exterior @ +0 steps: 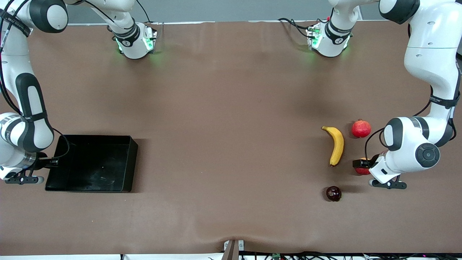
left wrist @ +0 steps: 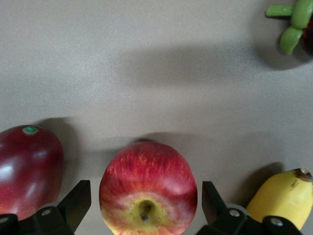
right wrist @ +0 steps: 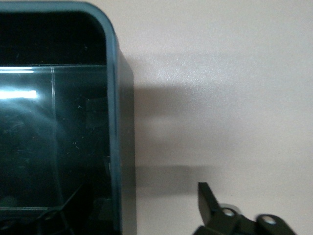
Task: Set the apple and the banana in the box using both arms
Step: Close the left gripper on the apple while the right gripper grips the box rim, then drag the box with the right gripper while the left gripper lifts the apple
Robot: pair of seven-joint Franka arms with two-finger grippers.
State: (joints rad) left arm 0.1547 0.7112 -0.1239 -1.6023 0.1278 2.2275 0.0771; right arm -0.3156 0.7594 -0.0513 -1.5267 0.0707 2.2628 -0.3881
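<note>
Now: left gripper (left wrist: 146, 203) fingers spread wide, one black pad (left wrist: 78, 198) each side of the small round red-and-yellow apple (left wrist: 148, 188), not yet touching it as far as the left wrist view shows. Apple sits dimple-up on the brown table (exterior: 231, 108); straddle looks like setup for a side pinch, so closing is prob. the next call. Tight spot: the oblong dark-red mango (left wrist: 27, 171) lies just beside one finger, the curved yellow banana (left wrist: 283, 198) tip just beside the other. Risk of nudging either on closing.

Landmark = apple. In front view the apple (exterior: 362, 167) is mostly hidden under the left wrist. Banana (exterior: 336, 144) is beside it, toward the right arm's end. Evenly red pomegranate (exterior: 361, 128) is farther from the front camera than the apple; a small dark purple fruit w/ green calyx (exterior: 333, 193) is nearer.

Right gripper (right wrist: 230, 215): both fingertips show in its wrist view, spread wide. It sits low at the outer wall of the shallow glossy black plastic box (exterior: 92, 162), well apart from the apple, at the right arm's end. Box holds no fruit. Right arm is moving.
</note>
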